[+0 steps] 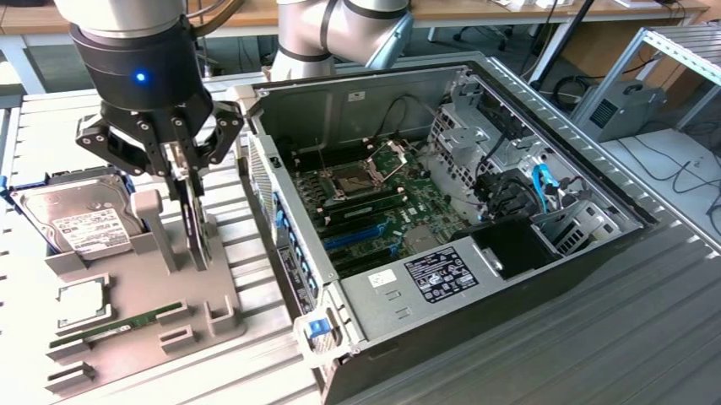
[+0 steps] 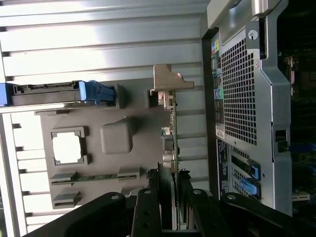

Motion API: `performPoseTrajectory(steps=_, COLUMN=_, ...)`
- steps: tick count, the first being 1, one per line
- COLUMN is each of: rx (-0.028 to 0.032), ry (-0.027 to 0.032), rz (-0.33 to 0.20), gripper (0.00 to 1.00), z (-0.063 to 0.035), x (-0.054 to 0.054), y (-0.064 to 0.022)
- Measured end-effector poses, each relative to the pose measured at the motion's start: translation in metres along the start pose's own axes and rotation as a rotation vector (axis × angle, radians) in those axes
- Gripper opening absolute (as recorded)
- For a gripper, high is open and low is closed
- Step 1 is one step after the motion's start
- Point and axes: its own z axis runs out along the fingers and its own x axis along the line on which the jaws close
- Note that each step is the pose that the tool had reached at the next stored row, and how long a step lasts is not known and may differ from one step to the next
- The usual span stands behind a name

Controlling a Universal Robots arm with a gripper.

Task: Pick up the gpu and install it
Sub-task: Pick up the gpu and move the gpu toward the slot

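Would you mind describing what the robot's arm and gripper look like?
The arm has silver-grey tubular segments with rounded joints. At the wrist is a black cylinder carrying a small blue light. The gripper is black, built from jointed linkage bars pinned with small bolts, ending in slim dark fingers.

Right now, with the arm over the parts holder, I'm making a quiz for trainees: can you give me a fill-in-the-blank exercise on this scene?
1. The gripper is shut on the ___, which stands on edge in the gray holder.
2. The hard drive bears a ___ label.
3. The open computer case lies to the exterior view's ___ of the holder.
Missing words: gpu; white; right.
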Motion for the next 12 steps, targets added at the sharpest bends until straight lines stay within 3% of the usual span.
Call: performPoseTrajectory(steps=12, rx=0.0001, ry=0.0001, rz=0.000, gripper=0.27, z=-0.0031, x=-0.0001, y=0.0000)
